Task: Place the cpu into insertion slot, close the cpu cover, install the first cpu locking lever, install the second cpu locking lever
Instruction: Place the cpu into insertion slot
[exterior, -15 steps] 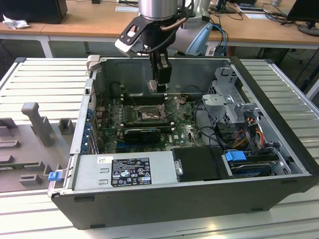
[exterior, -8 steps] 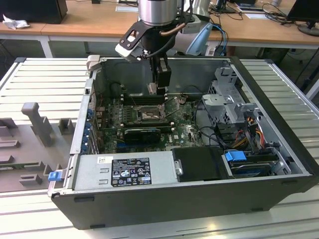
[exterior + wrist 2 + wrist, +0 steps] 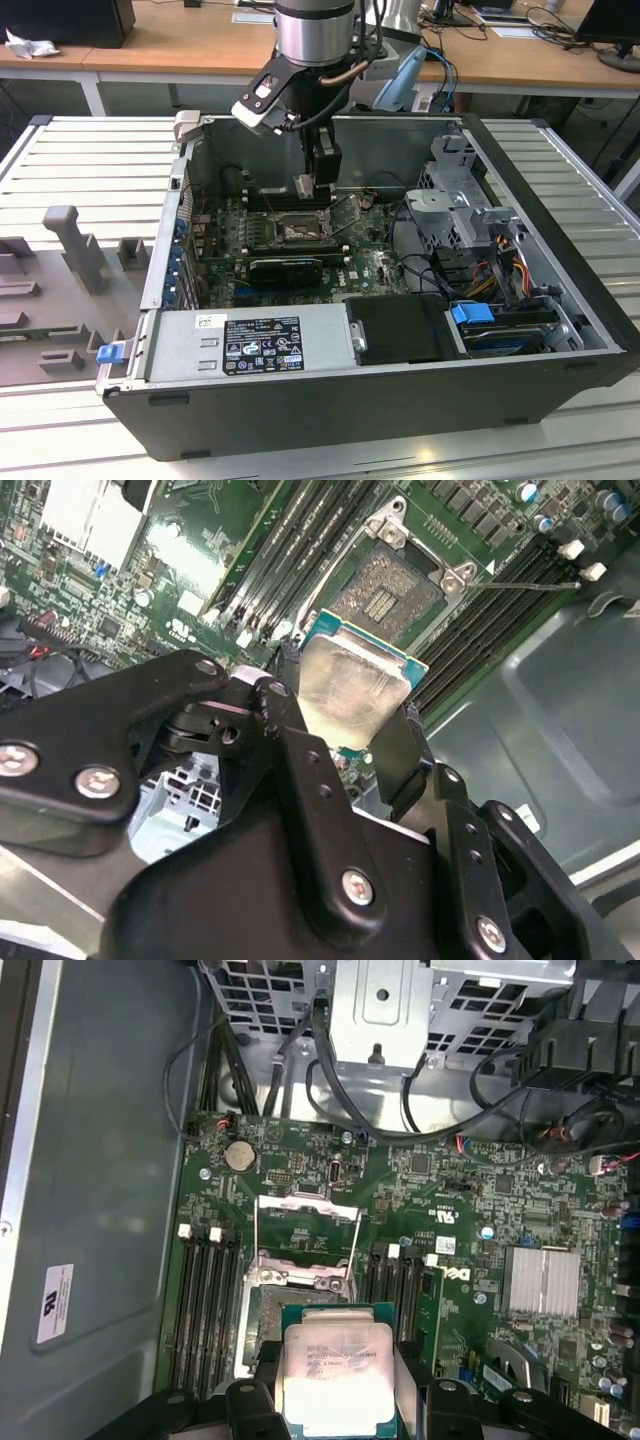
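Observation:
My gripper hangs inside the open computer case, shut on the cpu. In both wrist views the cpu sits flat between the black fingers, silver top showing, green edge around it. It hovers a little above the insertion slot, whose dark contact field lies bare just beyond the chip. The cpu cover stands flipped open past the insertion slot. A thin locking lever sticks out beside the socket.
Long black memory slots flank the socket on both sides. A black card lies in front of it in the exterior view. A drive cage and cables fill the exterior view's right. The case walls enclose everything.

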Robot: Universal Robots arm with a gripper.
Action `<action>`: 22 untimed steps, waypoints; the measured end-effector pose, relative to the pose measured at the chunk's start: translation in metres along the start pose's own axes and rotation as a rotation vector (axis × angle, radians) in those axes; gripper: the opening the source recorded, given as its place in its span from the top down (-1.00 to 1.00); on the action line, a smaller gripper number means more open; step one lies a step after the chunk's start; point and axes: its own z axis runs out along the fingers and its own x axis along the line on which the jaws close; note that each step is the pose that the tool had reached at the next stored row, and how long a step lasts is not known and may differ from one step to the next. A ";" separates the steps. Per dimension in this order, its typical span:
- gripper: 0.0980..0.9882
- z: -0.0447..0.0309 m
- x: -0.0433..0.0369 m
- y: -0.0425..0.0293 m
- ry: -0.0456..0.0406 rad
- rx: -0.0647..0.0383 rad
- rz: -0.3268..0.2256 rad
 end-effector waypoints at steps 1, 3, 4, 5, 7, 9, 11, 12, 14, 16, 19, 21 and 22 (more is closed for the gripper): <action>0.03 0.0014 0.0000 -0.0002 0.0000 0.000 0.001; 0.03 0.0040 -0.0001 -0.0004 -0.0017 0.000 0.021; 0.03 0.0061 -0.0001 -0.0006 -0.0037 0.000 0.044; 0.03 0.0095 -0.0001 -0.0009 -0.0051 0.000 0.059; 0.03 0.0144 -0.0001 -0.0017 -0.0053 -0.001 0.060; 0.03 0.0194 -0.0002 -0.0027 -0.0053 -0.001 0.060; 0.03 0.0265 -0.0002 -0.0038 -0.0053 -0.001 0.060; 0.03 0.0284 -0.0002 -0.0042 -0.0053 -0.001 0.060; 0.03 0.0335 0.0000 -0.0047 -0.0052 -0.001 0.058; 0.03 0.0381 0.0009 -0.0055 -0.0051 -0.001 0.057; 0.03 0.0487 0.0035 -0.0096 -0.0077 -0.001 0.085; 0.03 0.0535 0.0066 -0.0128 -0.0079 -0.001 0.087; 0.03 0.0554 0.0080 -0.0141 -0.0079 -0.001 0.087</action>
